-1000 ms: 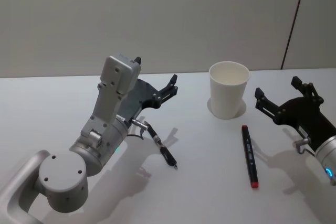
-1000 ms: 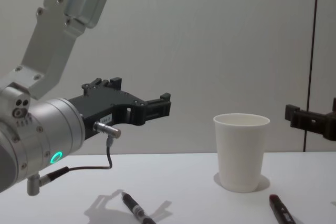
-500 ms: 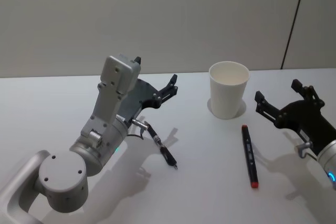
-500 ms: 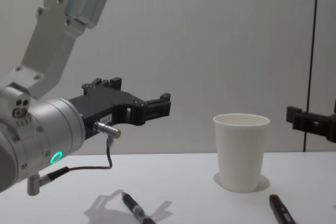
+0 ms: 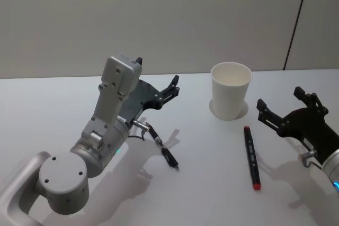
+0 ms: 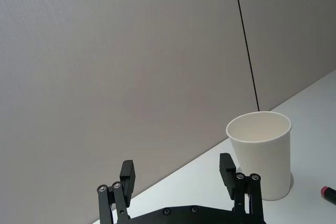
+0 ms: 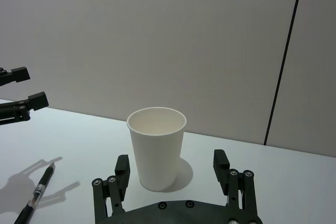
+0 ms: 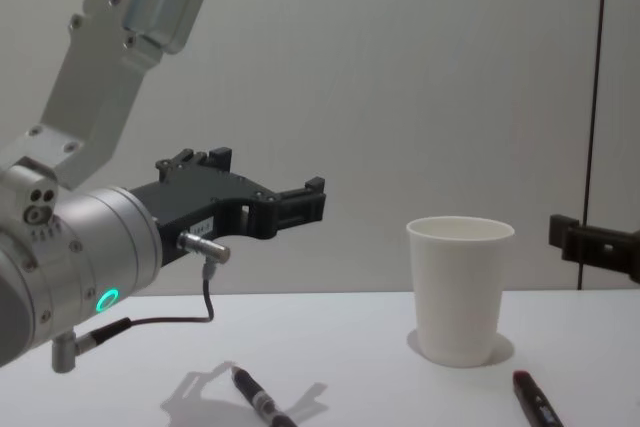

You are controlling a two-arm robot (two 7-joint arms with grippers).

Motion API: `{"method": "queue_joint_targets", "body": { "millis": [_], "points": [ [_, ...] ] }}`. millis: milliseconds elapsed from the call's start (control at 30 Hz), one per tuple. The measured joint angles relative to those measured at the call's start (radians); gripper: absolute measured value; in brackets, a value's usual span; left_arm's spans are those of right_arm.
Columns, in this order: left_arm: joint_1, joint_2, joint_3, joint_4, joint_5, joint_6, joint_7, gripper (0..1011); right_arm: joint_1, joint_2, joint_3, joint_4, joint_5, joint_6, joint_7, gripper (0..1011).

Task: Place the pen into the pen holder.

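Right gripper (image 5: 279, 99) spread open, holding nothing, low over the table (image 5: 47, 109). Red-tipped pen (image 5: 251, 156) lies flat just beside its left finger, untouched. Pen holder (image 5: 231, 90) stands upright ahead, beyond the pen. Left gripper (image 5: 157, 70) open, raised; thin black pen (image 5: 167, 155) on the table below it.

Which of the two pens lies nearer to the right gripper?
The thick black marker with the red end, lying near the right gripper; the thin pen lies farther off, toward the robot's left.
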Motion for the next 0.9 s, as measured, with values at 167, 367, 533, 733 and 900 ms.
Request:
{"method": "queue_joint_targets", "body": {
  "millis": [167,367,533,733,900],
  "points": [
    [0.000,0.000,0.000,0.000,0.000,0.000,0.000,1001,-0.015,0.006,0.001,-0.019,0.000,0.013,-0.004,1002],
    [0.000,0.000,0.000,0.000,0.000,0.000,0.000,1001,-0.030,0.013,0.003,-0.039,0.001,0.029,-0.009,1002],
    [0.000,0.000,0.000,0.000,0.000,0.000,0.000,1001,-0.050,0.021,0.005,-0.062,0.005,0.049,-0.014,1001],
    [0.000,0.000,0.000,0.000,0.000,0.000,0.000,1001,-0.073,0.029,0.006,-0.088,0.010,0.071,-0.020,1002],
    [0.000,0.000,0.000,0.000,0.000,0.000,0.000,1001,-0.091,0.035,0.007,-0.107,0.016,0.087,-0.024,1001]
  ]
}}
